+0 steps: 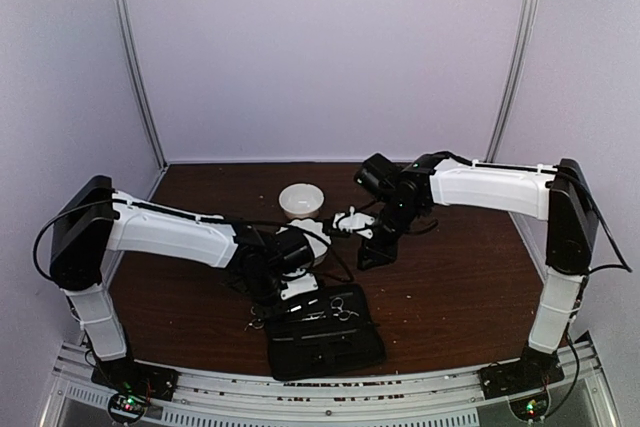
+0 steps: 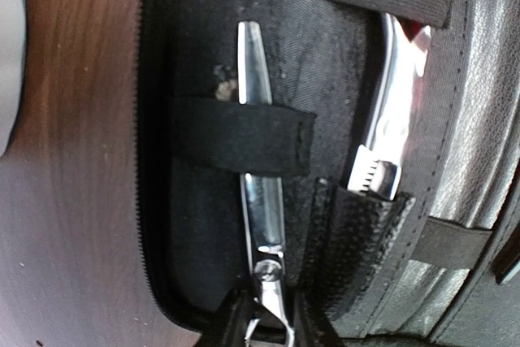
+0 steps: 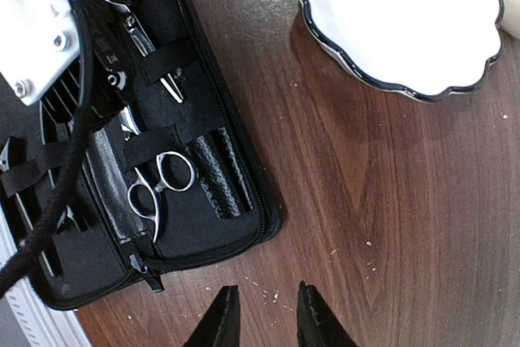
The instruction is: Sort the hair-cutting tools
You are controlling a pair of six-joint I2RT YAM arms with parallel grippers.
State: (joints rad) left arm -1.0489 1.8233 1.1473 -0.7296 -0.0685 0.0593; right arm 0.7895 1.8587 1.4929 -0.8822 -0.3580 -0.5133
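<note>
Your left fingers (image 2: 234, 324) flank the shank of the scissors (image 2: 264, 209) strapped inside the open black case (image 2: 195, 54), one finger on each side, though you cannot tell whether they actually pinch it. Your right fingers (image 3: 221, 323) hang slightly apart and empty over bare table (image 3: 390, 217), near the case edge, with the second scissors (image 3: 156, 187) tucked in the case farther off.

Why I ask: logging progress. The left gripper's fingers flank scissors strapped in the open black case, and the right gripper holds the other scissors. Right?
Not quite. The right gripper holds nothing, its fingers apart over the table; the other scissors lie in the black case, as the right wrist view shows. The rest stands.
</note>
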